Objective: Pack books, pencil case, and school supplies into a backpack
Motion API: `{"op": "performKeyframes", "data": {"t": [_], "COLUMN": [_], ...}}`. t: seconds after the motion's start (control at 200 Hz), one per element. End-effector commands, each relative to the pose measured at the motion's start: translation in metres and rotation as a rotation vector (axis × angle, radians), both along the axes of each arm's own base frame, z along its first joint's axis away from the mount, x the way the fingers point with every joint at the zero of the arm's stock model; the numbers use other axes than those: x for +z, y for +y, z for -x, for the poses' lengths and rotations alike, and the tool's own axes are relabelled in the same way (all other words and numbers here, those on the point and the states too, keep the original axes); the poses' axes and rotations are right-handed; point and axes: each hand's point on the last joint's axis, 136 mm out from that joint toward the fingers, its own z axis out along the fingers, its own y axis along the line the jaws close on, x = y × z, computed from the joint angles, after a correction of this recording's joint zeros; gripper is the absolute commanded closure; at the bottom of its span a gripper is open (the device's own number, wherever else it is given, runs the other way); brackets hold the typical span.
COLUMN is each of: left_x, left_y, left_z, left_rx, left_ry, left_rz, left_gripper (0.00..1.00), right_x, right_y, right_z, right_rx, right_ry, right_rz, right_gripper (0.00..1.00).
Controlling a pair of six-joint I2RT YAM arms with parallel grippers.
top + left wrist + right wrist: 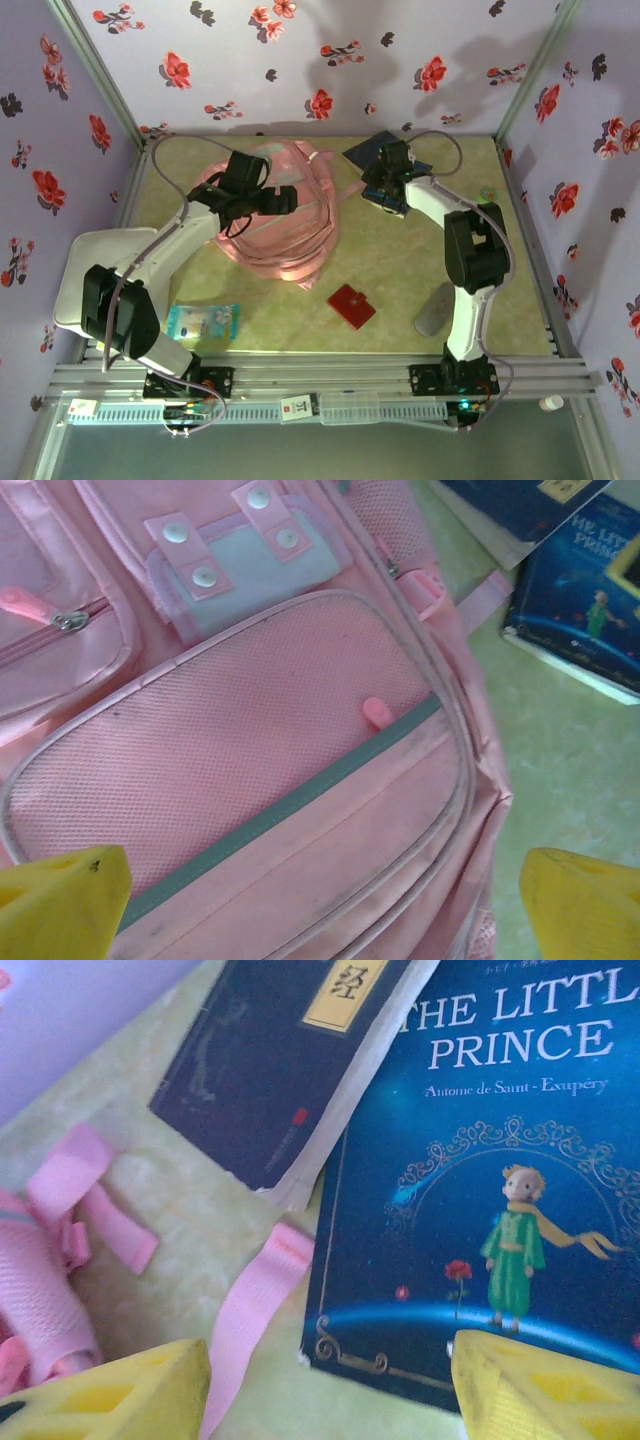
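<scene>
At the far middle of the table the backpack (300,240) lies flat with its front pockets facing up. The left gripper (320,885) hangs just above it, its yellow fingers (65,900) spread very wide with nothing between them but the pink mesh pocket below. That stance reads as getting ready to work on the bag. The pink zip pull (375,712) sits just ahead of the jaws, and in my judgement the bag has to be opened or steadied before anything goes in. Whether that zip is shut I cannot tell.

To the right of the bag, at the far right, two of the books lie flat and touching — the navy book (270,1060) and the blue book (500,1210) with its starry cover. The right gripper (330,1380) hovers low over the blue one, partly open and gripping nothing. One finger is over bare table beside a loose pink strap (250,1310), the other over the cover's near edge. Straddling the corner this way suggests a pinch on the edge — a thin paperback lying flat offers little else to grab.

Nearer the arms, the red square piece (351,305) and the grey pouch (434,310) wait on the right, well apart from the bag. A blue-and-white packet (203,322) lies near left.
</scene>
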Motion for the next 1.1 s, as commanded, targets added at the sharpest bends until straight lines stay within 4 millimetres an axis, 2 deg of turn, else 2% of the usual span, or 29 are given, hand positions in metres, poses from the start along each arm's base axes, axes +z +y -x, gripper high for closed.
{"op": "performKeyframes", "data": {"t": [0.0,0.185,0.285,0.39,0.57,0.645,0.825,0.985,1.095], "left_x": [0.013,0.008,0.007,0.005,0.003,0.001,-0.004,-0.008,-0.008], "left_y": [-0.004,-0.009,-0.011,-0.013,-0.017,-0.018,-0.024,-0.036,-0.048], "left_z": [-0.001,-0.001,-0.001,-0.002,-0.004,-0.005,-0.008,-0.009,-0.008], "left_rx": [-0.009,-0.023,-0.031,-0.039,-0.056,-0.061,-0.077,-0.106,-0.134], "left_ry": [-0.029,-0.006,-0.001,0.009,0.021,0.022,0.038,0.061,0.074], "left_rz": [0.067,0.075,0.076,0.074,0.071,0.070,0.083,0.117,0.136], "left_gripper": [0.00,0.00,0.00,0.00,0.00,0.00,0.00,0.00,0.00], "right_x": [-0.012,-0.044,-0.060,-0.076,-0.096,-0.106,-0.109,-0.111,-0.101], "right_y": [-0.002,-0.006,-0.005,-0.006,-0.021,-0.025,-0.043,-0.050,-0.050], "right_z": [-0.012,-0.027,-0.023,-0.009,0.039,0.068,0.126,0.174,0.197], "right_rx": [0.012,0.028,0.041,0.034,-0.006,-0.015,-0.073,-0.138,-0.175], "right_ry": [0.043,0.127,0.174,0.232,0.354,0.400,0.448,0.454,0.425], "right_rz": [0.012,0.068,0.060,0.040,0.025,0.009,-0.004,-0.074,-0.115], "right_gripper": [0.34,0.34,0.34,0.34,0.35,0.36,0.37,0.39,0.39]}}
